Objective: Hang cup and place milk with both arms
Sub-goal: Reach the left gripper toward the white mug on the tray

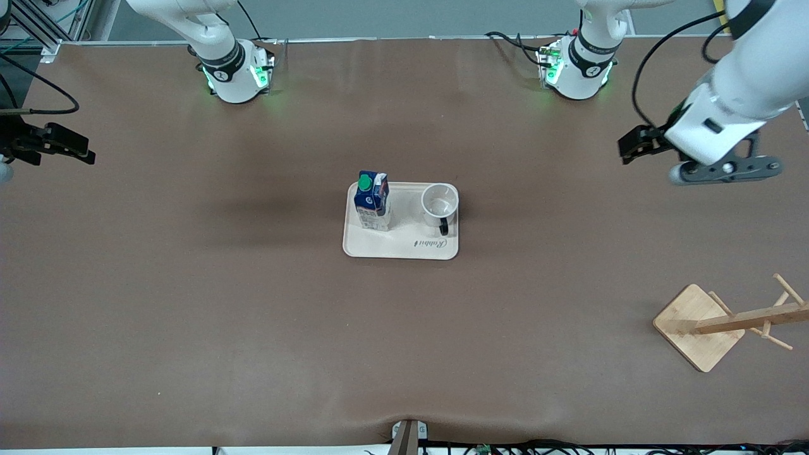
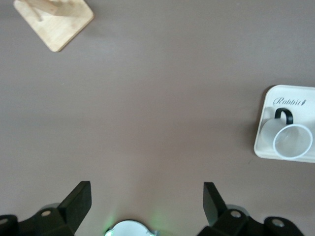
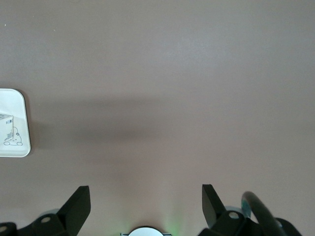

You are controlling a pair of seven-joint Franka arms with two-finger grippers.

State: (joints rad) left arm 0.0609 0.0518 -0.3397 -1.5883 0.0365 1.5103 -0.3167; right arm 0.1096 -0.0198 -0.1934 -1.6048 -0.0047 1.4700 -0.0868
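Standing upright side by side on a cream tray (image 1: pixel 379 249) mid-bench: cup (image 1: pixel 439 203) and milk (image 1: pixel 371 200). Probably rigid, smooth, breakable mug, best pinched at rim; light, crushable carton, best squeezed gently mid-body. Hovering wide open over bare bench ends: left end effector (image 2: pixel 147 199), right end effector (image 3: pixel 146 201).

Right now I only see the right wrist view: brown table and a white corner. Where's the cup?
Observer: The cup stands upright on the tray, beside the milk, toward the left arm's end.
Operator: Where could I hang it?
Observer: A wooden rack stands at the left arm's end of the table, nearer the front camera than the tray.
Operator: My right gripper is open over bare table. Is the other one holding something?
Observer: No, the left gripper is open and empty, over bare table too.
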